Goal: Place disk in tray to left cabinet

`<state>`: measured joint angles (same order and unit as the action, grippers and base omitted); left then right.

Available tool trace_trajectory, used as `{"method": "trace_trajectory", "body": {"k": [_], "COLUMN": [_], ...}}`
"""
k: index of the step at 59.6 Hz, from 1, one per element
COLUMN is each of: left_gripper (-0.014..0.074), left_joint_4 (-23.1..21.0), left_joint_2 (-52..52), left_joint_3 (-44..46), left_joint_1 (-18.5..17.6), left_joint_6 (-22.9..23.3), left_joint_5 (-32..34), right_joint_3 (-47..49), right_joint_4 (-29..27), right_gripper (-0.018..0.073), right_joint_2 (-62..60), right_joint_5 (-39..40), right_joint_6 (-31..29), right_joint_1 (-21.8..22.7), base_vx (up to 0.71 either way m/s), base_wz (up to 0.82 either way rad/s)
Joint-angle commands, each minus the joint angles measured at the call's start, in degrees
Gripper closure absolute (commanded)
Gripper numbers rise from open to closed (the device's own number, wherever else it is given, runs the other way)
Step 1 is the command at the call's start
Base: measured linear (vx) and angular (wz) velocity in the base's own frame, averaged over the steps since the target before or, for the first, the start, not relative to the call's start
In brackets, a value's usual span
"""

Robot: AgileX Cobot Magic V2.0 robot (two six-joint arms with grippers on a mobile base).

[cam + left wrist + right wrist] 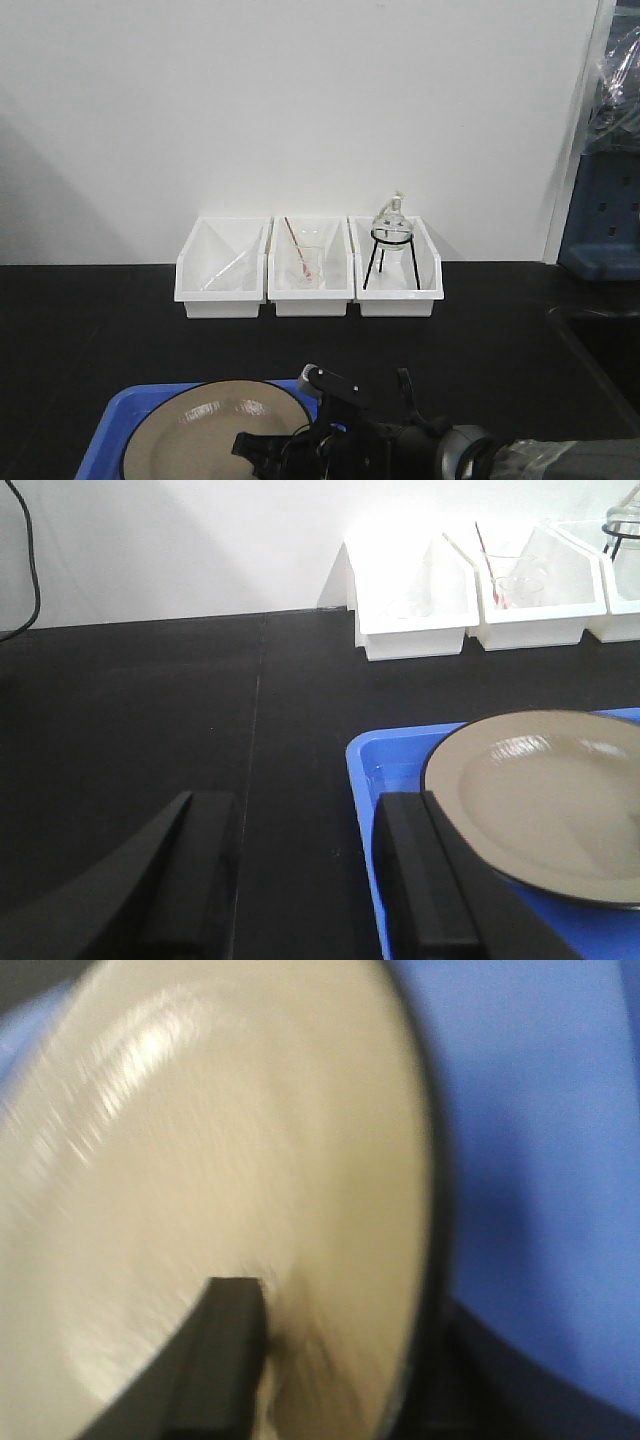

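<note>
On the left gripper (305,880), two thick matte black fingers (190,890) were seen, wedge-shaped with flat inner faces. The right gripper (270,448) was made up of black angular brackets topped by a small pale fitting (310,371), backed by a silver-grey cylindrical wrist (460,450) and a wrinkled grey sleeve (570,460).

The disk (215,430) is tan-beige with a thin black rim and pale glossy highlights. The tray (105,430) is bright blue. The desk (100,320) is plain matt black, and the wall (300,100) is white. The three bins (312,272) are white. The middle one shows a thin red rod (293,240), the right one a black wire stand (390,258). The left hand (305,880) and right hand (340,1350) are black.
</note>
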<state>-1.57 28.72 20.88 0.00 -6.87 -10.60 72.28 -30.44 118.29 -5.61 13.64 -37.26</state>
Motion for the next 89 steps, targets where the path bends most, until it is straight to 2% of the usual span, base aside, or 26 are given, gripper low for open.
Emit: {"method": "trace_trajectory", "body": {"k": [1,8,24,38,45,48,54,59,68,74,79,89], "left_gripper": [0.0147,0.0147,0.0147,0.0147,0.0147,0.0147,0.0147,0.0146,0.0146,0.0146,0.0146,0.0146], "left_joint_4": [-0.6,-0.6,-0.6,-0.6,-0.6,-0.7,-1.2,-4.4,-10.4,-12.0,-13.2,-15.6], "left_joint_2": [0.6,0.6,0.6,0.6,0.6,0.6,1.6,5.0,15.8,24.9,32.4,47.3], "left_joint_3": [2.0,2.0,2.0,2.0,2.1,2.3,4.4,8.6,18.6,25.0,29.0,36.5], "left_joint_1": [-0.2,-0.2,-0.2,-0.2,-0.2,-0.2,-0.2,-0.2,-0.2,-0.3,-0.3,-0.3], "left_joint_6": [0.5,0.5,0.5,0.5,0.5,0.6,0.6,0.7,1.0,-2.1,-4.4,-4.5], "left_joint_5": [4.5,4.5,4.5,4.9,3.9,2.9,-1.4,-8.2,-17.4,-22.2,-23.9,-23.8], "right_joint_3": [1.5,1.5,1.5,1.5,1.5,1.7,3.6,5.3,6.5,6.4,6.4,6.4], "right_joint_4": [2.2,2.6,5.0,4.8,6.8,6.9,7.3,7.9,7.8,7.8,7.6,7.3], "right_gripper": [0.0043,-0.0006,-0.0005,-0.0005,0.0001,0.0007,0.0018,0.0019,0.0019,0.0019,0.0019,0.0019], "right_joint_2": [-3.4,-4.0,-10.7,-15.7,-16.8,-17.3,-17.2,-17.2,-17.2,-16.3,-14.8,-11.6], "right_joint_5": [2.9,0.7,-9.2,-9.2,-12.3,-15.8,-23.2,-25.8,-25.2,-25.3,-25.3,-25.8], "right_joint_6": [-1.1,-1.1,-1.1,-1.2,-7.8,-11.8,-15.7,-17.0,-17.2,-17.1,-16.9,-16.7], "right_joint_1": [0.7,2.6,11.5,15.5,15.5,15.5,15.6,15.6,15.6,15.6,15.6,15.6], "base_vx": [0.00,0.00,0.00,0.00,0.00,0.00,0.00,0.00,0.00,0.00,0.00,0.00], "base_wz": [0.00,0.00,0.00,0.00,0.00,0.00,0.00,0.00,0.00,0.00,0.00,0.00]}}
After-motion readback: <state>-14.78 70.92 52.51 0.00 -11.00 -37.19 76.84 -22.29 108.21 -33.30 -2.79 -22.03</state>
